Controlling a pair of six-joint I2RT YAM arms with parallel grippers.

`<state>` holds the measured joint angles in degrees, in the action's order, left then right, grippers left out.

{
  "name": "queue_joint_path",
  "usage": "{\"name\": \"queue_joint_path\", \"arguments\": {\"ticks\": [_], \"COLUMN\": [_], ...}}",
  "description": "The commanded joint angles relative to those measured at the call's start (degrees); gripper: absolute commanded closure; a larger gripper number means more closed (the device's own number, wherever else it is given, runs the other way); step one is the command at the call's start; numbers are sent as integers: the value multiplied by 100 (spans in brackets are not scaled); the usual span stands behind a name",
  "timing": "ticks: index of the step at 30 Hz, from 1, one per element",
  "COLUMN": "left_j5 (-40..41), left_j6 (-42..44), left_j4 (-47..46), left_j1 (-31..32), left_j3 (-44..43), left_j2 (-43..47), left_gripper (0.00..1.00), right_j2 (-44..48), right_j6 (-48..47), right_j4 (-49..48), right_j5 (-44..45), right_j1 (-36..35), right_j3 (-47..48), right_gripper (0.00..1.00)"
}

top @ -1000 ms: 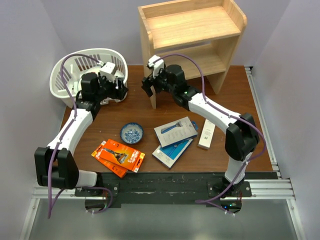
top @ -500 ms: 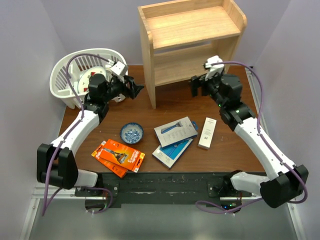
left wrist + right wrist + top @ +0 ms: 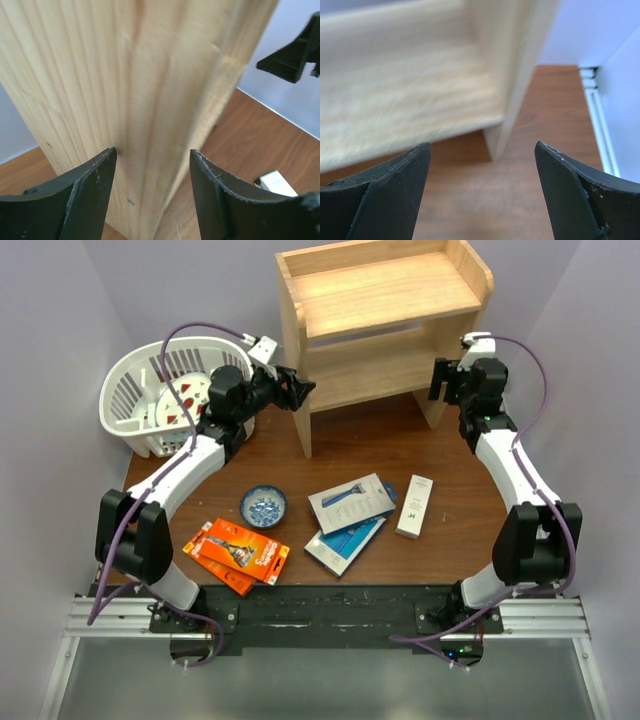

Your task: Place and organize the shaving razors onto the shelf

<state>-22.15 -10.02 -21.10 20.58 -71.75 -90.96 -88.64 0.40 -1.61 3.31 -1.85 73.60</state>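
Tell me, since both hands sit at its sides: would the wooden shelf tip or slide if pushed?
Probably slides, not tips: the shelf rests on wide solid side panels. Likely rigid, being thick pine. Looks empty, so perhaps movable.

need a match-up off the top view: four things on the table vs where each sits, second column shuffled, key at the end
Things
1. white slotted plastic basket
2. small round blue bowl
3. orange flat razor packs
4. slim white cardboard carton

Places
A. near edge of the brown wooden table, left side
B. just right of the grey and blue razor packs
C. far left corner
D. left of the grey pack, just beyond the orange ones

Pairs: 1-C, 2-D, 3-A, 4-B
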Motion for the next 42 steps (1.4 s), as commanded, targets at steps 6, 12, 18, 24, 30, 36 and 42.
{"name": "queue_joint_path", "arguments": {"ticks": [6,12,18,24,30,36,42], "left_j5": [1125,1047,897,757,976,897,774], "left_j6": [351,246,510,773,1158,1292,1336], "left_j4": [97,299,546,441,397,142,-61], "left_j1": [69,-177,-449,-485,-493,-537,-537], "left_j3": [-753,-885,-920,-938,-1026,-1113,-1421], "left_j2": [-343,-467,-537,-660,-792,-1011,-1345], "left_gripper": [41,44,45,46,46,46,46], "right_j2": [-557,-936,-1050,-910,-541,74,426], "right_j6": [153,-258,-453,-638,-726,-884,-972], "right_j4": [-1421,-1614,-1949,-1695,-1430,-1184,-825], "right_j5": [-507,-762,-1051,-1605,-1861,-1764,-1623], "right_j1": [343,369,440,448,448,457,448], "right_j3": [584,708,620,594,234,-258,-452], "right_gripper": [13,21,40,74,91,95,90]}}
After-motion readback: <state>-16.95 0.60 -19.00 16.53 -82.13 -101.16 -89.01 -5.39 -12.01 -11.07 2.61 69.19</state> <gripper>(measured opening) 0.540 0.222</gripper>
